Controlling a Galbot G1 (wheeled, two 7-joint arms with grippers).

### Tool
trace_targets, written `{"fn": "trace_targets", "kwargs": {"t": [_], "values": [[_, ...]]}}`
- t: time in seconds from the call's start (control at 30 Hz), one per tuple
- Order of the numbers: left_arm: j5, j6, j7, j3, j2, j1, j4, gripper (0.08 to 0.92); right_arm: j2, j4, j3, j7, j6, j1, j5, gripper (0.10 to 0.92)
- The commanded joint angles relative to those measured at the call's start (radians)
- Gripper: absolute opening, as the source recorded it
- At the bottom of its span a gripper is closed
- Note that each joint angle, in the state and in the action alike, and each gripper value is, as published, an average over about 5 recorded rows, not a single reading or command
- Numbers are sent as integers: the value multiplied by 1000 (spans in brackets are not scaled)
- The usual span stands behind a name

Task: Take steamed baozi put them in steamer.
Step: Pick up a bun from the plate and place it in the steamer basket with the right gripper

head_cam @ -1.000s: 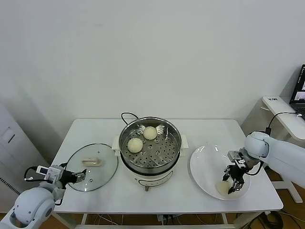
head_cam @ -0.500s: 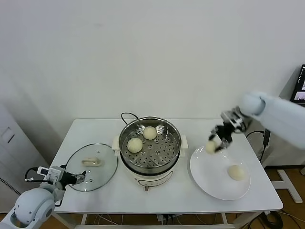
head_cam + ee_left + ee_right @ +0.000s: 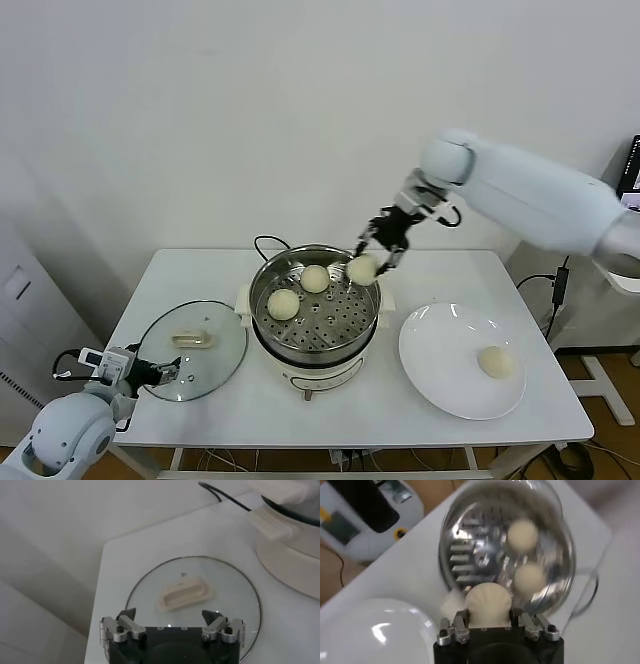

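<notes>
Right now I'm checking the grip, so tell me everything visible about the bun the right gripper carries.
The carried bun is rounded, pale cream dough with pleats. The right gripper is shut on it, fingers on either side in the right wrist view. It hangs over the steamer's right rim area, above the perforated tray, touching nothing else.

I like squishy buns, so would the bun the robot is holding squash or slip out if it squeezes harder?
Probably it would squash a bit: the held bun looks like soft, pleated dough, bulging between the right gripper fingers above the steamer. It seems light, since the gripper carries it in the air. Being round, it may roll on the perforated tray when dropped.
</notes>
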Motion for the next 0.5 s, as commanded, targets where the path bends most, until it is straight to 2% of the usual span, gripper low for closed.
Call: {"fn": "trace_targets", "kwargs": {"t": [0.03,0.5], "values": [[2,17,0,-1,0,1,-1,823,200,1,23,-21,265,-27,-107,509],[6,4,1,1,2,3,11,823,211,83,43,-27,357,-166,-303,509]]}}
